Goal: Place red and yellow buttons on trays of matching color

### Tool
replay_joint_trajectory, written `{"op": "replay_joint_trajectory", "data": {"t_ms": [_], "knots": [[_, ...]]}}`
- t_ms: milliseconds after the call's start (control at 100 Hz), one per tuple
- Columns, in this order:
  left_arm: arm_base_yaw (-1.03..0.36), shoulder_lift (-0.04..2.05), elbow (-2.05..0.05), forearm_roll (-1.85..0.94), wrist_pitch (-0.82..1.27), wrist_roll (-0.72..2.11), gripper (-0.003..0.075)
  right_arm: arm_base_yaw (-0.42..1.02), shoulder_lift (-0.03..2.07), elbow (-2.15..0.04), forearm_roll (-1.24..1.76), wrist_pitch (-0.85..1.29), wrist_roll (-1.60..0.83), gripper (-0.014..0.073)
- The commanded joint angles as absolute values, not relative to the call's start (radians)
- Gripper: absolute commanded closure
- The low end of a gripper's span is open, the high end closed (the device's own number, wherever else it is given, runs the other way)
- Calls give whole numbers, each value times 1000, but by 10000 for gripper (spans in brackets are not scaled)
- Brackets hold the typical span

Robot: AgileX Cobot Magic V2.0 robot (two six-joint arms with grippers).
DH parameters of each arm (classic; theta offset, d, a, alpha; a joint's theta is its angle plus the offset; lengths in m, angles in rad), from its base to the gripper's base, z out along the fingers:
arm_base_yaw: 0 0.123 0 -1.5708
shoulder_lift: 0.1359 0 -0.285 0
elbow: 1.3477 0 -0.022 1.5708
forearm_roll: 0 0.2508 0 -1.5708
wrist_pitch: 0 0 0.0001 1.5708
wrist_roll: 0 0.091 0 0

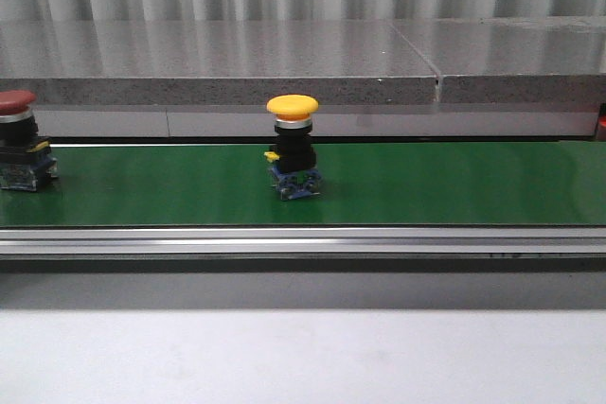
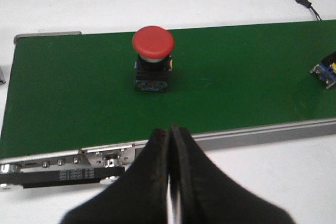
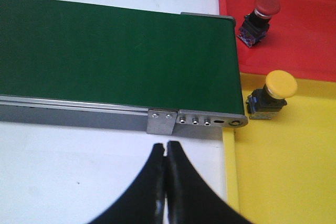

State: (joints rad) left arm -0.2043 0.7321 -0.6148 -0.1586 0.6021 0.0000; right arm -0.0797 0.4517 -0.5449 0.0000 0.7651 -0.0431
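Both my tools are pressed together, left tool [image 2: 170, 135] and right tool [image 3: 167, 150], holding nothing. Red button [image 2: 152, 59] and yellow button [image 1: 293, 147] stand upright on the green belt [image 1: 454, 182]; if it runs, I may grab late and tip one.

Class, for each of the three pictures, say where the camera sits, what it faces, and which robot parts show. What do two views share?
Front view: low, facing across the green conveyor belt; yellow button mid-belt; no robot parts.
Left wrist view: above the belt's end, facing a red button; shut left gripper shows.
Right wrist view: over the other end, red tray, yellow tray; shut right gripper.
Shared: front and left wrist views show that red button.
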Motion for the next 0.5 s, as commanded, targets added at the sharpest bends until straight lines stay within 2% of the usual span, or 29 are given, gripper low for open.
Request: {"op": "replay_joint_trajectory", "data": {"t_ms": [0, 200, 490], "knots": [[-212, 665, -597, -166, 530, 0, 740, -80, 457, -570, 0, 703, -48, 661], [-212, 563, -540, -166, 538, 0, 740, -80, 457, -570, 0, 703, -48, 661], [-212, 555, -540, -167, 557, 0, 740, -80, 457, -570, 0, 703, -48, 661]]}}
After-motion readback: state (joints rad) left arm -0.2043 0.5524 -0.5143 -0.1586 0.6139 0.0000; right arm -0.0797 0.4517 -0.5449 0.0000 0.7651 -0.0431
